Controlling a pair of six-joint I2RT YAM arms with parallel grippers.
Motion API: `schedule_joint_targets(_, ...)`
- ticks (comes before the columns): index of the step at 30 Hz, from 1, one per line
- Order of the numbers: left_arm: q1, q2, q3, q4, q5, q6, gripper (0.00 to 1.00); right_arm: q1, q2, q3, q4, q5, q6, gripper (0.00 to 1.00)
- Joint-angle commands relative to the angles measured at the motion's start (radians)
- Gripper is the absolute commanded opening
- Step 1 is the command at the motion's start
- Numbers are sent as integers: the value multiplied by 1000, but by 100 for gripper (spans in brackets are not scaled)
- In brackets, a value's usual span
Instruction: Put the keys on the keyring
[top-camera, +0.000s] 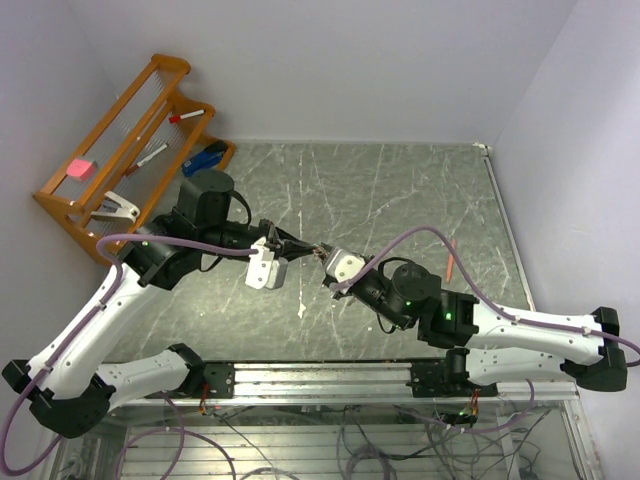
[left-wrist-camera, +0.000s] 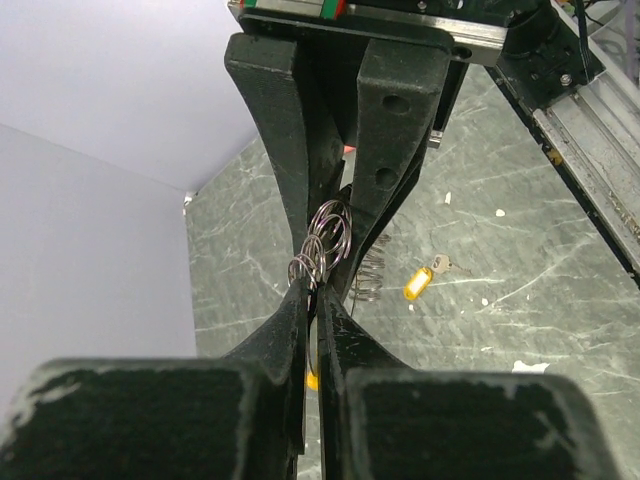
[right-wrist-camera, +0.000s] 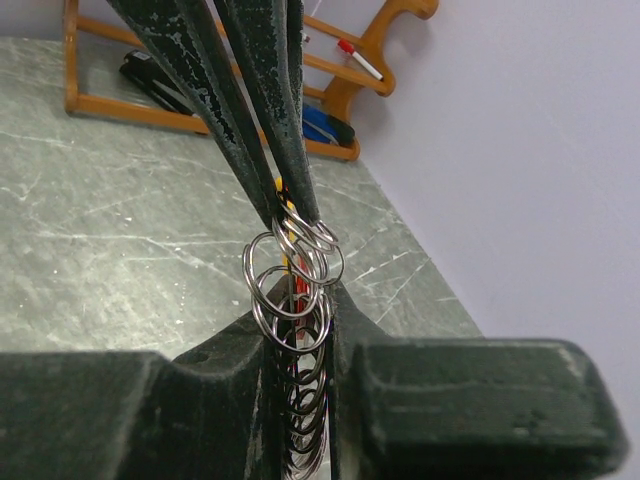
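Left claw (left-wrist-camera: 316, 300), right claw (right-wrist-camera: 298, 330) each pinch the keyring (left-wrist-camera: 330, 232) — stretched lengthwise between them

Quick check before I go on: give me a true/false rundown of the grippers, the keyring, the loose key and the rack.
1. The left gripper and the right gripper both grip the keyring, which hangs clear of the table. True.
2. The left gripper stands wide open. False: it is shut on the keyring.
3. A yellow-headed key lies on the table, apart from the keyring. True.
4. The wooden rack stands at the table's far right corner. False: it is at the far left corner.
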Motion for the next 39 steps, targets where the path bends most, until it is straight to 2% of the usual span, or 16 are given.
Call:
schedule_joint_targets(1,-12,-25,-20,34,-57,-4,7,5,-27,22,38,-10,24,4)
schedule_joint_targets(4,-17,-59,-66,137,-115,-66,7,5,-47,21,30,-4,60,26)
schedule_joint_targets(6,-22,-81,-91,174,-135,-64,7,4,-71,25,11,-4,90,44)
schedule_joint_targets(13,-54,-161,-210,310,-212,-8,7,4,-129,104,-112,-2,220,53)
schedule_joint_targets(17,-82,-245,-333,406,-260,120,7,-4,-159,175,-178,20,266,58)
schedule_joint_targets(20,-106,-301,-434,475,-276,264,7,-10,-171,186,-208,42,244,66)
schedule_joint_targets(23,-115,-331,-520,523,-283,431,7,-40,-129,205,-269,10,245,68)
schedule_joint_targets(28,-120,-350,-620,605,-306,590,7,-218,-19,336,-420,-203,380,68)
schedule_joint_targets(34,-126,-367,-815,902,-419,739,7,-511,120,525,-606,-534,516,67)
schedule_joint_targets(39,-131,-377,-887,1054,-438,769,7,-695,244,633,-711,-916,588,61)
